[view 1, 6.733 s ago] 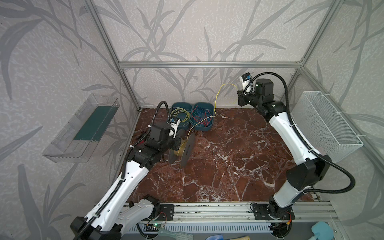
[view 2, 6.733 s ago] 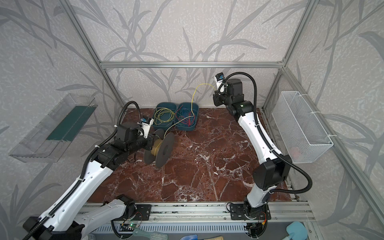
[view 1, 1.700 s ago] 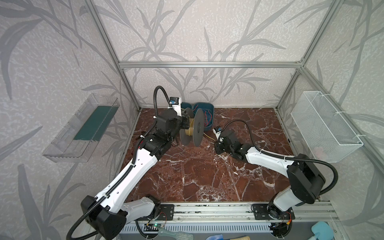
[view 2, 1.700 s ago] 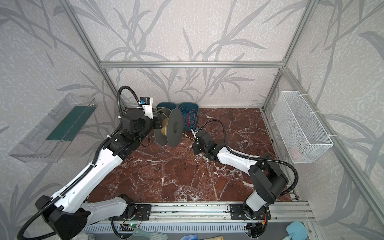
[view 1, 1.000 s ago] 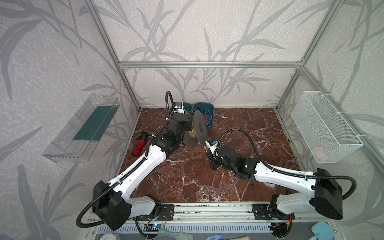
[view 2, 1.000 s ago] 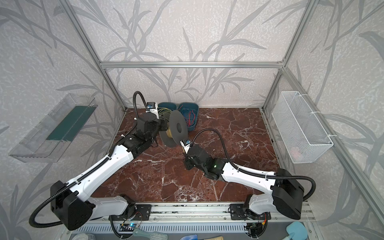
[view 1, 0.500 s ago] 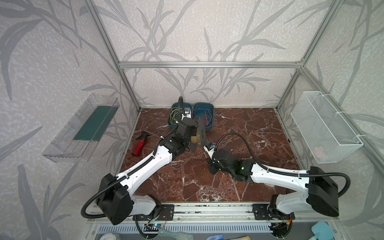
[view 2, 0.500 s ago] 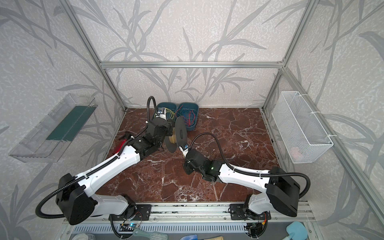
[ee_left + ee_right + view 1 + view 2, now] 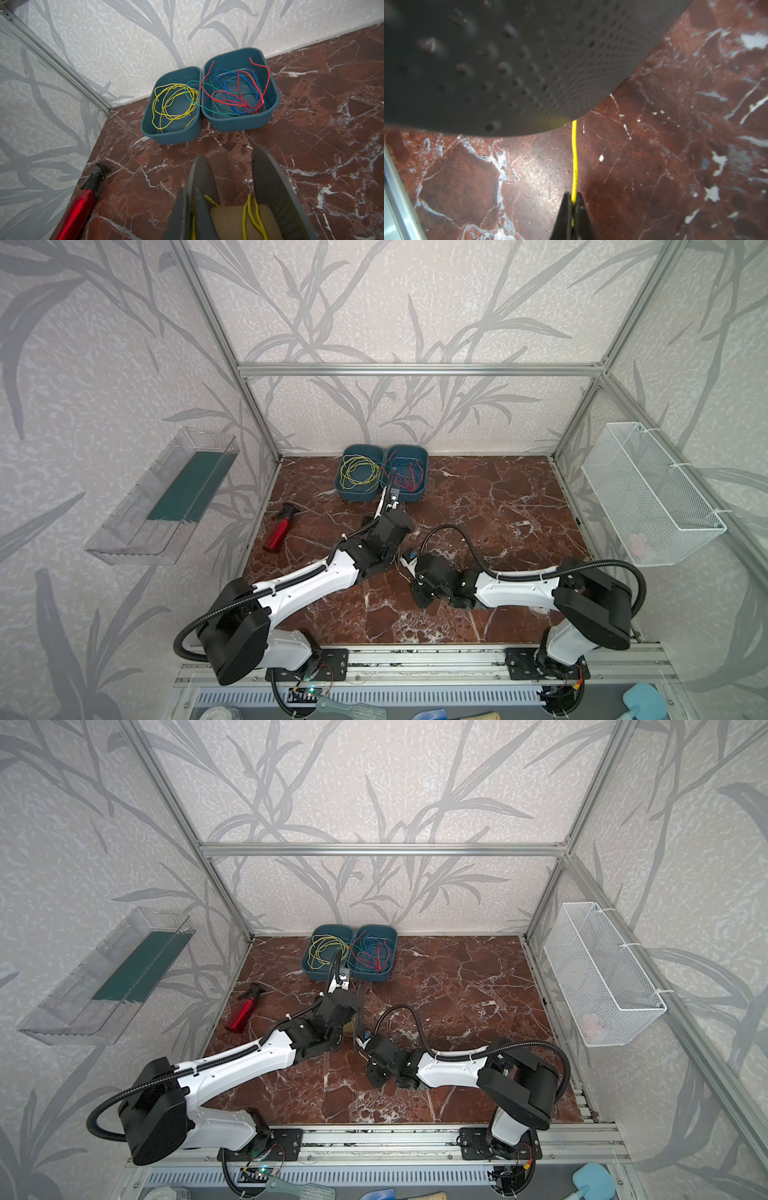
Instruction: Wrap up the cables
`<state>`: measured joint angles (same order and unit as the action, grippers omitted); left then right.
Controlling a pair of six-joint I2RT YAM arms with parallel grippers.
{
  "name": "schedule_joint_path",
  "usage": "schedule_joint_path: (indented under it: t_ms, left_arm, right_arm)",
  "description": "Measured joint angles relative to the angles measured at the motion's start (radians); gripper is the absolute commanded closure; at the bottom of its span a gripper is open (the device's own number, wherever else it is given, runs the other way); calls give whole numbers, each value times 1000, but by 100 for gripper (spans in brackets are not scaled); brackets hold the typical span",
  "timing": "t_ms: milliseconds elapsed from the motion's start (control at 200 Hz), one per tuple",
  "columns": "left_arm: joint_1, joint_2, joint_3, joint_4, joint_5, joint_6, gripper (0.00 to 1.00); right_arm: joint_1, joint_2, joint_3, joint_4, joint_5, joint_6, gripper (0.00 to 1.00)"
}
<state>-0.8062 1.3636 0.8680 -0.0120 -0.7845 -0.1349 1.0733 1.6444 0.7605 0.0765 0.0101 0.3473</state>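
Right wrist: spool (image 9: 508, 62) hides cable's (image 9: 574, 155) far end; top views: bottle (image 9: 282, 529) near bins (image 9: 358, 496)

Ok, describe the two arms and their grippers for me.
Both the left arm and the right arm have white shells on their long links, with black joints, wrists and bases. A black ribbed hose loops along each. The right gripper has black fingers narrowing to fine tips.

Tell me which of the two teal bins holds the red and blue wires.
The right-hand bin in both top views; its neighbour holds coiled yellow cables instead.
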Motion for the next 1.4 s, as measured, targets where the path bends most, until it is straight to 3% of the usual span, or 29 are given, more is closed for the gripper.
schedule_joint_path:
  t_ms: [205, 410, 630, 1090, 1399]
  left_arm:
    - [-10, 0, -53, 124, -27, 12, 100]
    - [-10, 13, -63, 218, -27, 31, 100]
    - [-13, 13, -87, 284, 5, 76, 100]
    - [-17, 3, -124, 350, 11, 98, 100]
    - [-18, 2, -124, 352, 8, 114, 100]
  right_arm:
    - [-24, 8, -5, 7, -18, 0, 93]
    - [-45, 16, -27, 3, -116, -15, 75]
    - [-76, 18, -27, 6, -195, -23, 74]
    - [-80, 17, -21, -36, -203, -44, 100]
    - [-47, -10, -25, -64, -165, -44, 100]
